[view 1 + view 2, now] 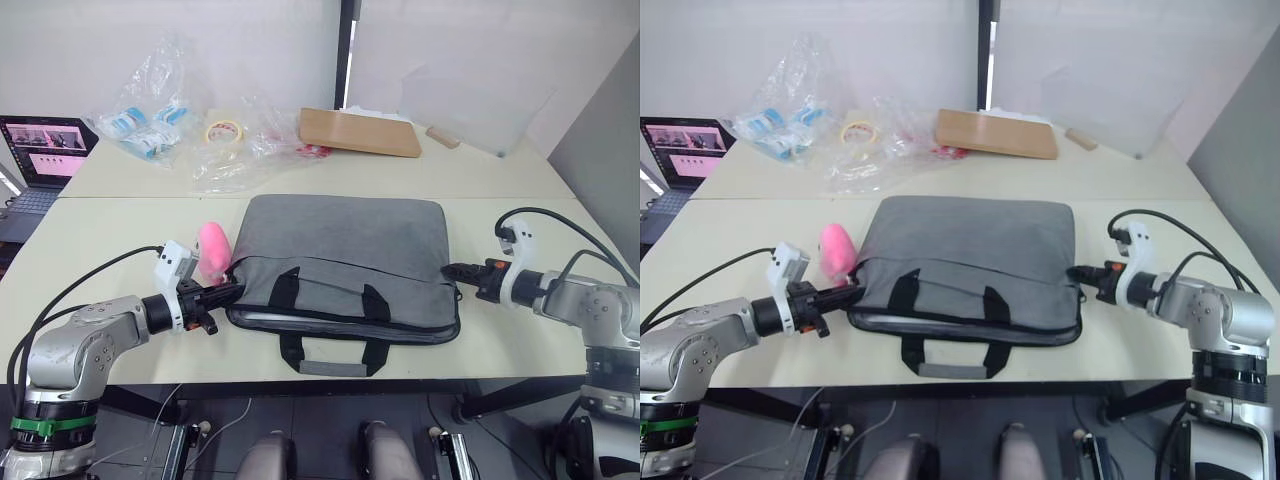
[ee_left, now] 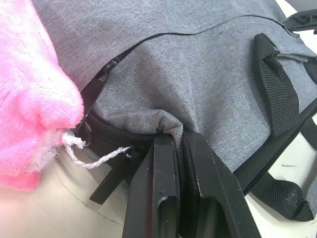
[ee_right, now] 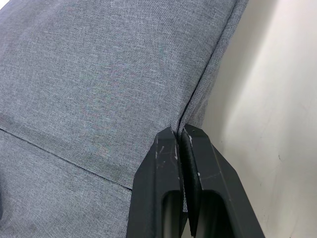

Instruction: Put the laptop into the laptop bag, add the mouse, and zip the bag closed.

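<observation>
Laptop bag (image 1: 345, 258) mid-frame on tabletop (image 1: 120, 240); left claw (image 1: 228, 291) pinches fabric at left corner, right claw (image 1: 450, 270) clamps right edge. Zip partly open; closing remains. Laptop, mouse probably inside.

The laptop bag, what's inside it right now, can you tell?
Mostly hidden. The laptop bag lies flat with its zip gaping at the corner pinched by the left gripper, showing dark lining; a pale strip shows along the front opening. The right gripper pinches the opposite edge.
</observation>
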`<action>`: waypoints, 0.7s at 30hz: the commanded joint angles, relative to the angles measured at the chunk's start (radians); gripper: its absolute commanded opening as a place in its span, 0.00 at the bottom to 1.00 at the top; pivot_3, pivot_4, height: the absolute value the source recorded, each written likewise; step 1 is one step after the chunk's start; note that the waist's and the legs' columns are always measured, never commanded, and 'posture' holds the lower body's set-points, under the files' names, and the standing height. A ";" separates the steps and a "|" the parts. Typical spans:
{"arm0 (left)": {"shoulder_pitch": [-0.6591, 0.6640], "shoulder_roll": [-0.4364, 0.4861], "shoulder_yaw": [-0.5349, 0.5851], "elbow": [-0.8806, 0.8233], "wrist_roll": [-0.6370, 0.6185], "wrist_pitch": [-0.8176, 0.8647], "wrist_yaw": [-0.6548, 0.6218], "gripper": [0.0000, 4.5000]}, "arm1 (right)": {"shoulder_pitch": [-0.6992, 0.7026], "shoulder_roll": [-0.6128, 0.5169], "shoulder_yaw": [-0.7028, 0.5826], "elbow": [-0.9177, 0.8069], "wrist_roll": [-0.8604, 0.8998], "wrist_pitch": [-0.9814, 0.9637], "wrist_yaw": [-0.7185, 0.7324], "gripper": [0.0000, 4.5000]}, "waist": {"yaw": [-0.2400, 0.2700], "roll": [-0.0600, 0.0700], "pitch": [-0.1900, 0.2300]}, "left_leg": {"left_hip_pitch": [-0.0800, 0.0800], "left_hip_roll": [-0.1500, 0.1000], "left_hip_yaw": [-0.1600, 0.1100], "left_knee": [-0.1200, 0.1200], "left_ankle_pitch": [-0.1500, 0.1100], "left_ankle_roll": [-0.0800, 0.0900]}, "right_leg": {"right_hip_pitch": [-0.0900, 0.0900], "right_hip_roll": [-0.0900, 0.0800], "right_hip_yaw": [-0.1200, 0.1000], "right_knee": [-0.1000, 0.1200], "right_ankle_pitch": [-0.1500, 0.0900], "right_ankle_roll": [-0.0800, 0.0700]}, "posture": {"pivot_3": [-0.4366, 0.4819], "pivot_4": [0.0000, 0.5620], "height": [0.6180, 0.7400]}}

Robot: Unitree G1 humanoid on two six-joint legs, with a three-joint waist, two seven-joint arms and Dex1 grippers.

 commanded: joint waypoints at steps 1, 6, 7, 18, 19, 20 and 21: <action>0.014 0.001 0.003 -0.004 0.001 -0.051 -0.018 0.08 | -0.016 0.005 -0.026 -0.017 0.014 -0.043 0.021 0.21 | 0.000 0.000 0.000 | 0.000 0.000 0.000 0.000 0.000 0.000 | 0.000 0.000 0.000 0.000 0.000 0.000 | 0.48 0.27 1.00; 0.069 0.054 0.098 0.006 -0.051 -0.044 -0.069 0.45 | 0.005 -0.057 -0.045 0.010 -0.006 -0.098 0.064 0.59 | 0.005 0.001 0.000 | 0.000 0.001 0.000 0.000 0.000 0.000 | 0.000 0.000 0.000 0.000 0.000 0.000 | 0.48 0.27 1.00; 0.082 0.069 0.129 0.002 -0.071 -0.032 -0.076 0.52 | 0.008 -0.079 -0.049 0.024 -0.017 -0.116 0.075 0.66 | 0.005 0.001 0.001 | -0.001 0.001 0.000 0.000 0.000 0.000 | 0.000 0.000 0.000 -0.001 0.000 0.000 | 0.48 0.27 1.00; 0.137 0.252 0.375 0.318 0.056 -0.412 -0.242 0.99 | 0.108 -0.383 0.081 0.199 -0.362 -0.988 0.463 1.00 | 0.006 0.005 0.003 | 0.000 0.002 0.004 -0.002 0.000 0.000 | 0.002 0.001 -0.002 -0.013 -0.001 0.000 | 0.48 0.27 1.00; 0.119 0.269 0.370 0.378 0.074 -0.458 -0.257 0.99 | 0.100 -0.396 0.078 0.244 -0.346 -1.035 0.543 1.00 | 0.006 0.006 0.004 | 0.001 0.002 0.005 -0.002 0.000 0.000 | 0.002 0.002 -0.002 -0.013 -0.001 0.000 | 0.48 0.27 1.00; 0.097 0.287 0.365 0.439 0.090 -0.493 -0.268 0.99 | 0.080 -0.412 0.084 0.297 -0.344 -1.079 0.611 1.00 | 0.005 0.006 0.004 | 0.001 0.002 0.007 -0.002 0.000 0.000 | 0.002 0.002 -0.002 -0.013 -0.001 0.000 | 0.48 0.27 1.00; 0.076 0.305 0.358 0.494 0.107 -0.529 -0.283 0.99 | 0.053 -0.436 0.096 0.350 -0.345 -1.099 0.683 1.00 | 0.005 0.006 0.004 | 0.002 0.002 0.008 -0.002 0.000 0.000 | 0.002 0.002 -0.002 -0.014 -0.001 -0.001 | 0.48 0.27 1.00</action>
